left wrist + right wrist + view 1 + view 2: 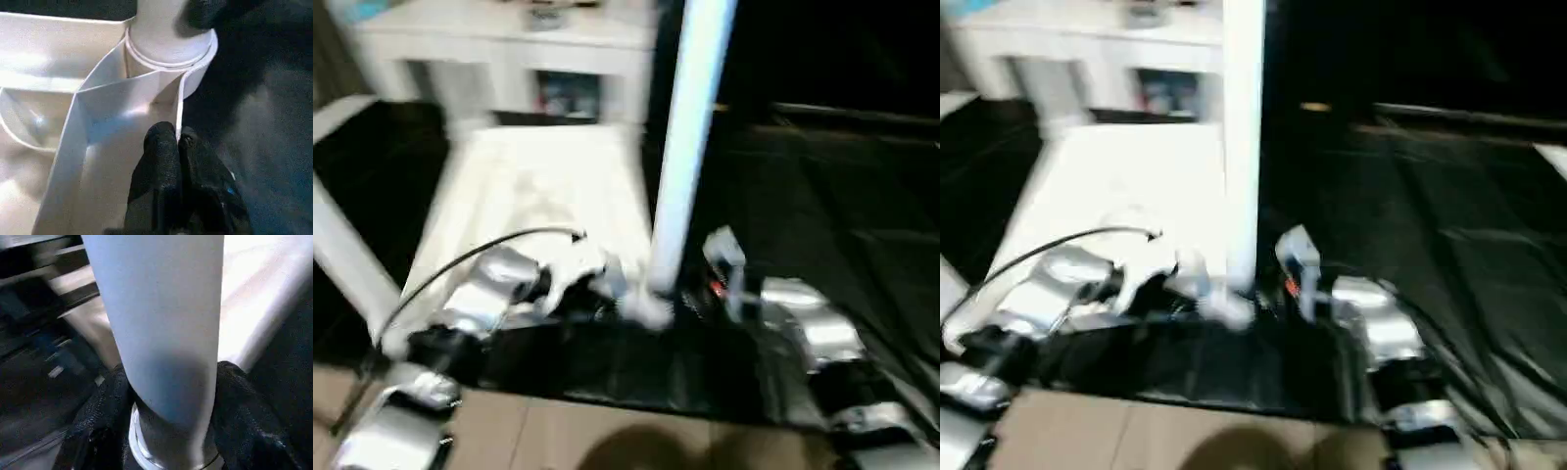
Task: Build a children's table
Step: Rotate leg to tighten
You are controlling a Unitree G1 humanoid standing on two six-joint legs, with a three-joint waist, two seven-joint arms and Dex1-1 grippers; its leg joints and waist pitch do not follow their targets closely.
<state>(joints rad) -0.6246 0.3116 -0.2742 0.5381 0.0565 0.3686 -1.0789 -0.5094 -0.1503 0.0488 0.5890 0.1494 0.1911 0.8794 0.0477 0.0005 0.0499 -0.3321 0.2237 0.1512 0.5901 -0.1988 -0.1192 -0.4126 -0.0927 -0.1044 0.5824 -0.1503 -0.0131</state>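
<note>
The leg (690,127) stands upright, its long axis vertical, its foot seated in the round corner socket (195,58) of the top (538,196). The top lies ribbed side up on a dark floor mat (822,215), the socket at its near corner. The right hand (168,431) has its black fingers (102,416) on either side of the leg, just above the socket, pinching it. The left hand (178,147), fingers pressed together, grips the top's rim beside the socket. Leg and top are smooth white plastic. A white cabinet (499,49) stands beyond the top.
</note>
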